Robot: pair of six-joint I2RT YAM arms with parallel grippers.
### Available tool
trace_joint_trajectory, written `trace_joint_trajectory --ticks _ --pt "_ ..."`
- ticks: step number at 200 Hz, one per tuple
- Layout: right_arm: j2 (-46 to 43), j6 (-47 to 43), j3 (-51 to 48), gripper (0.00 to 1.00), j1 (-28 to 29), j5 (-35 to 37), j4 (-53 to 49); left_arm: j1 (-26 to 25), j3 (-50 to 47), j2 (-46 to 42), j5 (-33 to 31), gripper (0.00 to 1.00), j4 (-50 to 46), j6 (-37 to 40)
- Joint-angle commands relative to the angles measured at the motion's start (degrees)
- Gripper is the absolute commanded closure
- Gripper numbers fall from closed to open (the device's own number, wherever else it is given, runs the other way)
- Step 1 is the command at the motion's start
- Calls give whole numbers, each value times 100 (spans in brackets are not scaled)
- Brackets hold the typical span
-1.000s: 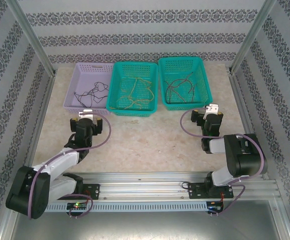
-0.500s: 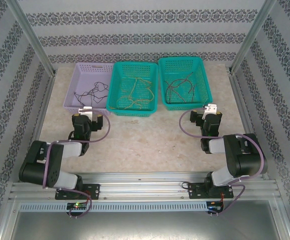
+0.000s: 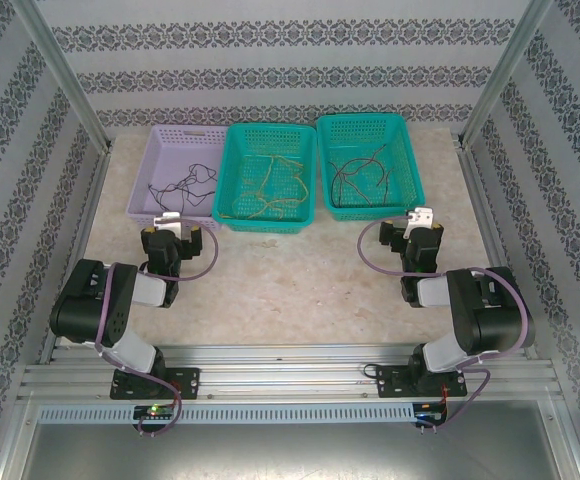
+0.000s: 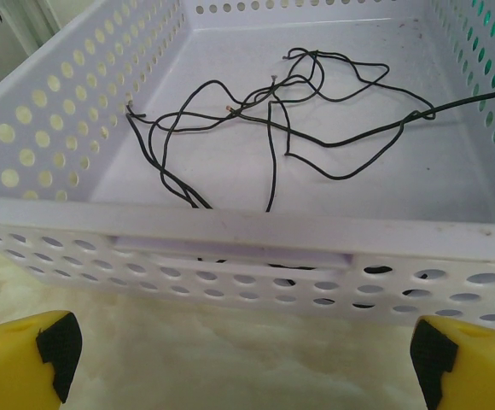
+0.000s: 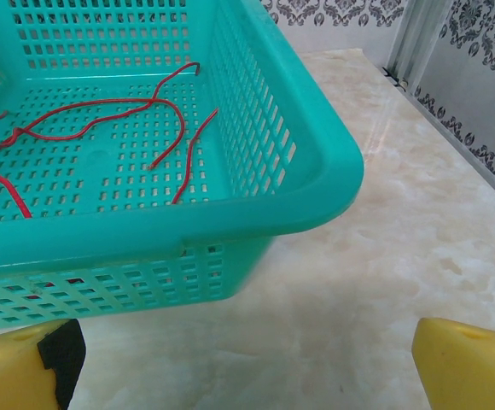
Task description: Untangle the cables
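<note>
A: Left first. Left gripper (image 3: 175,220)?
B: Top view: at 6 o'clock of the lilac basket (image 3: 185,131), pointing at it. Jaws spread wide, nothing between them. Wrist view agrees: yellow fingers (image 4: 26,363) at 7 and 5 o'clock of frame, bare table (image 4: 230,350) in the gap.
A: Touching the basket?
B: No. A strip of table lies before the near wall.
A: Black cables (image 4: 269,128)?
B: Inside the lilac basket, on its floor. Loose loops crossing each other near the middle. One strand runs off toward the 3 o'clock wall. Two dip behind the near wall at 6 o'clock.
A: Middle?
B: Mid basket (image 3: 270,131), teal, 12 o'clock of the table, just beside the lilac one. Olive cables (image 3: 270,190) on its floor, bunched toward its 6 o'clock end. Too thin to count strands.
A: Right?
B: Right basket (image 3: 362,120), teal too, just beside the mid basket, 1 o'clock of the table. Red cables (image 3: 355,170) on its floor, a dark strand mixed in. In the right wrist view the red strands cross at 9 o'clock of frame, and two loose ends point toward 6.
A: Right gripper (image 3: 422,216)?
B: At 5 o'clock of the right basket, off its near corner, over table. Jaws wide apart, holding nothing. Its fingers sit in the bottom corners of the wrist view, with the basket corner ahead at 2 o'clock, not touching.
</note>
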Motion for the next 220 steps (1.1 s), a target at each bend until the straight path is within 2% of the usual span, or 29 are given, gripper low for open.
trace_joint_trajectory --ticks 1,220 --pt "-25 -58 118 2 71 97 36 56 93 26 -71 0 369 -120" --pt "-34 15 119 2 -15 -15 -113 56 83 14 -63 0 380 -117"
